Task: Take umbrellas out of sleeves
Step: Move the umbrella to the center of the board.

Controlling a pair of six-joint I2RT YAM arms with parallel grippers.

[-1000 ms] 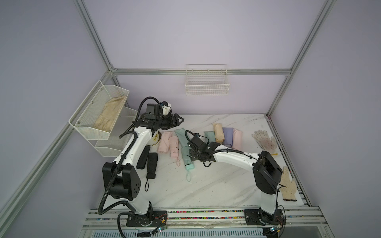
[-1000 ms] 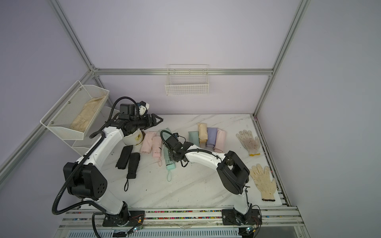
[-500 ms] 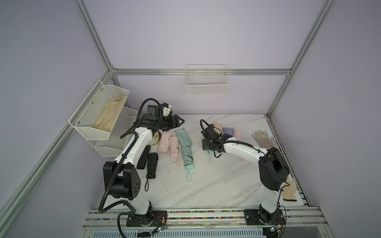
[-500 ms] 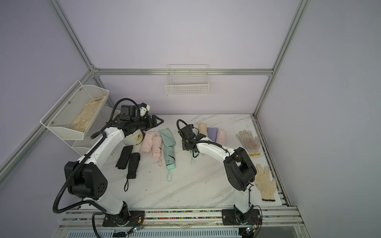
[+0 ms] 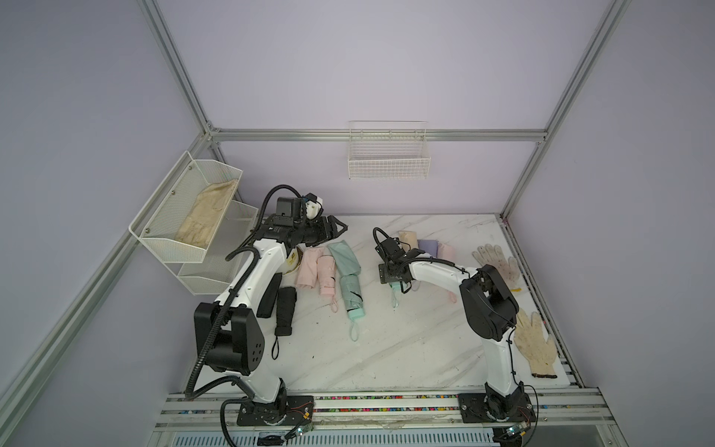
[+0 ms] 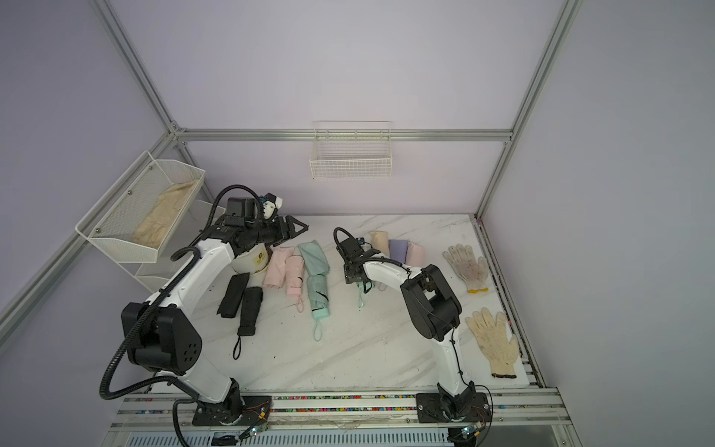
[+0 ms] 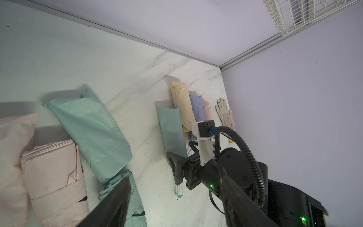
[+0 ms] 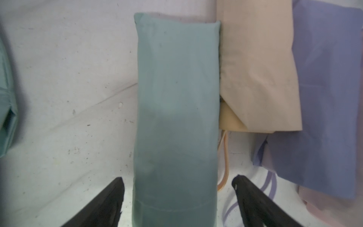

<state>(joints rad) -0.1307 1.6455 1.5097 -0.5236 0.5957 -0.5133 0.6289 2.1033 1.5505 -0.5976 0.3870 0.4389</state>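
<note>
**Change from one second ago.** The right arm has drawn back from the table's middle to 1 o'clock, leaving the bare mint umbrella (image 5: 351, 291) uncovered. The left arm has not shifted. Hours are read from the front rail (image 5: 387, 402), with 12 at the rear wall.

**Surface and room, near to far.**
- Both arm bases stand on the rail.
- On the white marble table (image 5: 387, 348), a knit glove (image 5: 536, 344) lies at 4 o'clock and a second glove (image 5: 497, 265) at 2.
- At 9 lie the black umbrella (image 5: 285, 311) and, touching it, the black sleeve (image 5: 269, 296).
- Towards 11, the empty mint sleeve (image 5: 344, 257) touches the bare mint umbrella's far end. Beside them lie the pink umbrella (image 5: 327, 276) and the pink sleeve (image 5: 307, 269).
- At 1 lies a filled row: the filled mint sleeve (image 8: 176, 98), yellow sleeve (image 5: 408, 239), lavender sleeve (image 5: 427, 247) and further pink sleeve (image 5: 445, 251).
- The left gripper (image 5: 339, 229) hangs above 11, jaws apart, holding nothing.
- On the walls, a mesh rack (image 5: 174, 249) holding beige gloves (image 5: 207, 214) sits at 10, and a wire basket (image 5: 389, 160) at 12.

**Differences between views.**
- Both top views hide the right gripper's fingers under its wrist.
- The right wrist view shows the right gripper (image 8: 177, 182) spread wide to either side of the filled mint sleeve, touching neither flank.
- It also shows a yellow wrist loop (image 8: 225, 157) and a lavender wrist loop (image 8: 271, 182) on the table.
- Only the wrist views show most of that sleeve's length.
</note>
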